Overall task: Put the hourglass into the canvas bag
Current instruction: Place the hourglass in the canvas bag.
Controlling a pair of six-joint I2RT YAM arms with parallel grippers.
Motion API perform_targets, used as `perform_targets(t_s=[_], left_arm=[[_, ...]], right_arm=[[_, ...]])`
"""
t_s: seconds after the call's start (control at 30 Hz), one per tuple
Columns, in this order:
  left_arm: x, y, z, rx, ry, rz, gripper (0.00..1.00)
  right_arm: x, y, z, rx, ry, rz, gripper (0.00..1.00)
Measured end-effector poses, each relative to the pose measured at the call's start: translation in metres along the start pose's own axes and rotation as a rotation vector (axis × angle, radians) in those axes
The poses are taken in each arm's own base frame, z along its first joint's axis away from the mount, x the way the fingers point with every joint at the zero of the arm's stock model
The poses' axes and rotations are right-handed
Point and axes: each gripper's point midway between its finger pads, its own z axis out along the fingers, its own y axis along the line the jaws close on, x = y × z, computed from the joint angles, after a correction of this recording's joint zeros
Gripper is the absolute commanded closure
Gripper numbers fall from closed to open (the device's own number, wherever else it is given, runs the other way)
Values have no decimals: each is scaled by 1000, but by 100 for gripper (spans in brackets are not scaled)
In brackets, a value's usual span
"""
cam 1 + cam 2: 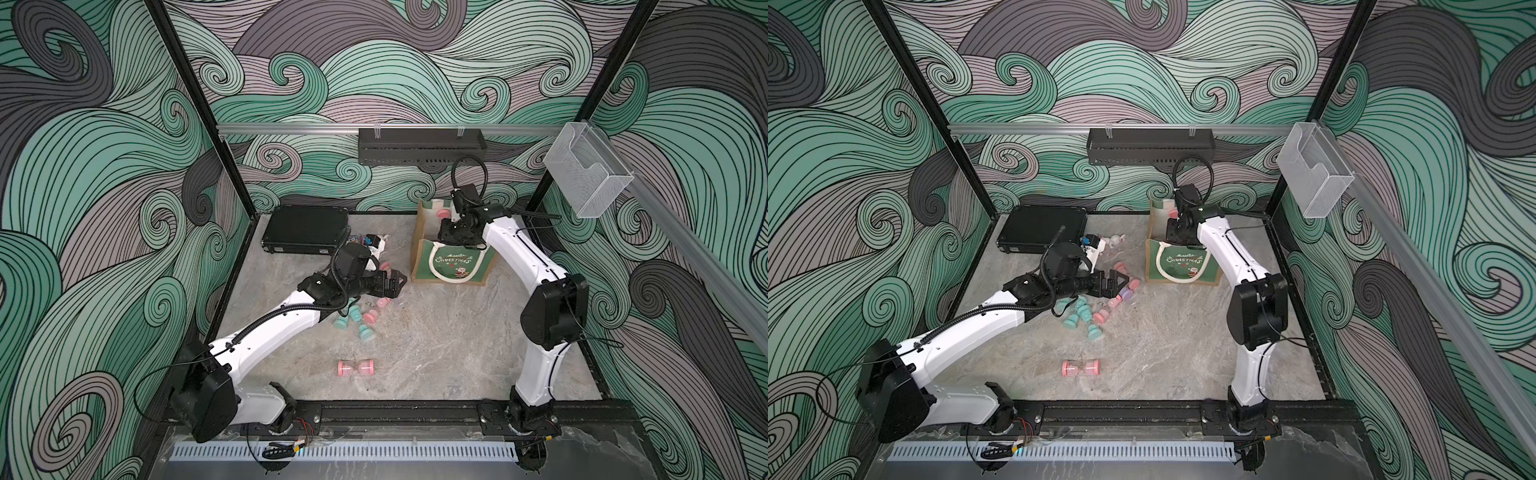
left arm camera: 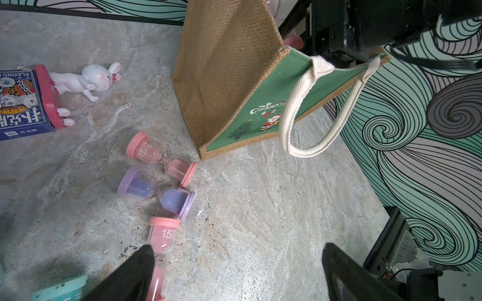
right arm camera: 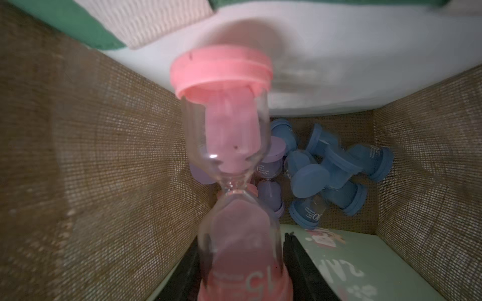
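Firmly, the right gripper clamps a pink hourglass (jaws partly open) inside the canvas bag.

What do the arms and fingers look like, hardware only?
Left arm and right arm match: white moulded links, bulky black joint housings, black wrists. Black ribbed conduit on the left; black cable loop over the right wrist. Fingers black, wedge-shaped. No markings legible.

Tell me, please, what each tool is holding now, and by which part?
The right tool grips the pink-capped glass hourglass by its end marked 15. The left tool is open and holds nothing.
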Motion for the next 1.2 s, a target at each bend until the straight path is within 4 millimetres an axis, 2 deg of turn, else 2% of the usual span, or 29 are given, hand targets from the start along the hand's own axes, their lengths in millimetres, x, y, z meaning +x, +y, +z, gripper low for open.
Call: perform_targets(t_s=[0.3,0.57,0.67,0.83,0.93,1.2], left_arm=[[-6,-3,-1,6,-14,2,1],[-6,-3,-1,6,-15,2,1],[-6,-3,-1,6,-15,1,1],[-8,-4,-2,13,-21,3,1],[-11,-6,-4,18,-32,5,1],[-18,-10,-14,28,-62,10,1]], right_arm=[[12,-9,32,37,51,-20,76],[26,-19,49,75,66,-36,64],[23,-19,49,76,51,-42,57],[12,-16,36,65,5,-49,42],[1,-13,18,49,-44,-49,36],[-25,-2,-53,-18,-192,-42,25]])
